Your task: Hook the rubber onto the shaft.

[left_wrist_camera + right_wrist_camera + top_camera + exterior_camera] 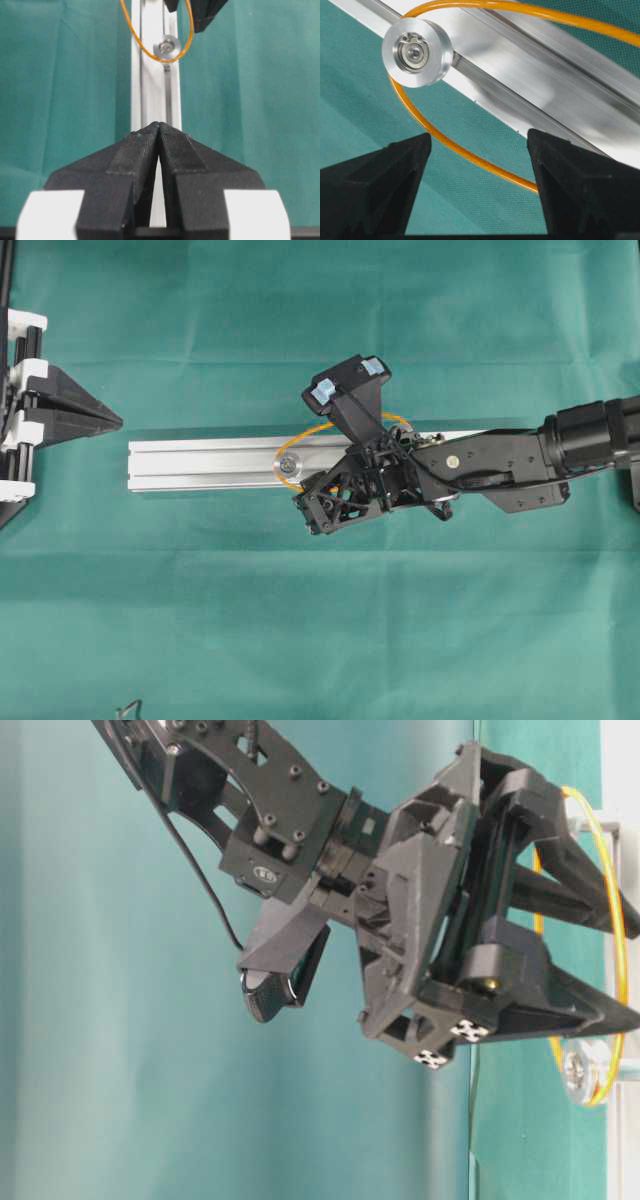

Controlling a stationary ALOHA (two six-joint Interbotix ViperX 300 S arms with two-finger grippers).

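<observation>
A thin orange rubber [310, 430] loops round the silver shaft pulley [290, 465] on the aluminium rail [200, 462]. The right wrist view shows the rubber [470, 152] curving round the pulley [417, 52] and running across the cloth between the tips of my right gripper [477, 137], which is open and holds nothing. Seen from overhead, my right gripper [318, 485] hangs over the rail just right of the pulley. My left gripper [115, 421] waits off the rail's left end, shut and empty. Its wrist view looks past the gripper [159, 126] along the rail to the rubber [150, 52] and pulley [166, 47].
Green cloth [320, 620] covers the table. The right arm [560, 445] reaches in from the right edge over the rail's right end. A small dark wire shape [130, 708] pokes in at the bottom left edge.
</observation>
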